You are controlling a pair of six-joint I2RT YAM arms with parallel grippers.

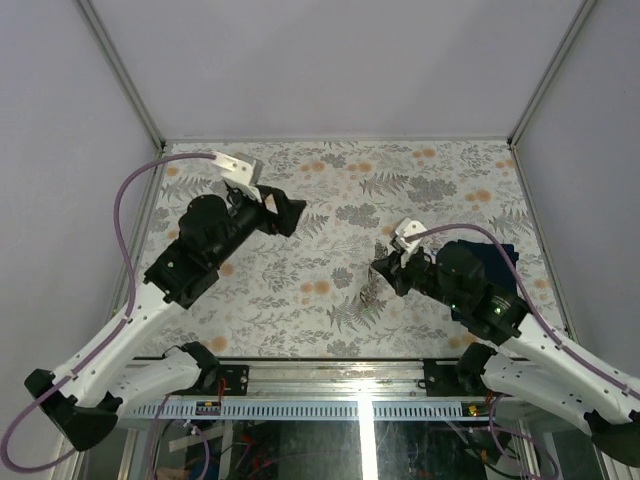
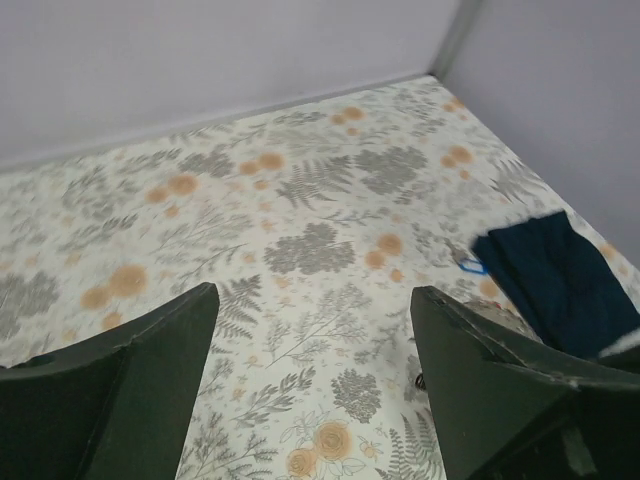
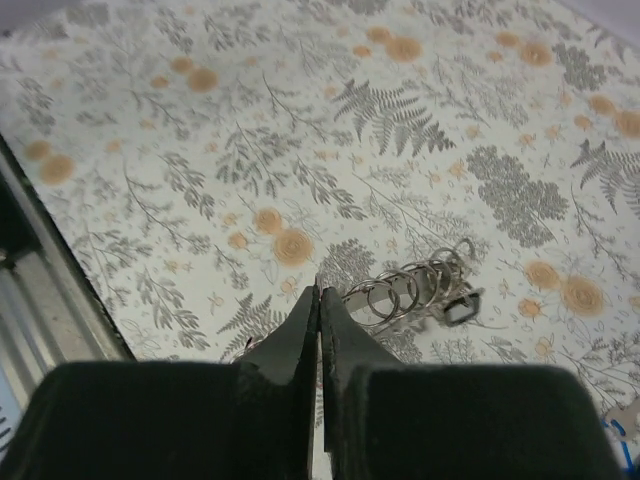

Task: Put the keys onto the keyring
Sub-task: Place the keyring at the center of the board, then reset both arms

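- Keyring point(image 3: 410, 288) lies on the floral worktop point(image 1: 330, 170), near its front centre.
- Left gripper point(image 2: 312, 295): jaws spread wide, empty, well apart from the keyring.
- Right gripper point(image 3: 320, 300): jaws pressed together, empty, keyring just beyond its tips.

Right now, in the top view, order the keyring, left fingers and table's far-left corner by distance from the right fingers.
1. Keyring, just beside the right fingers.
2. Left fingers, across on the left side.
3. Table's far-left corner, farthest back.
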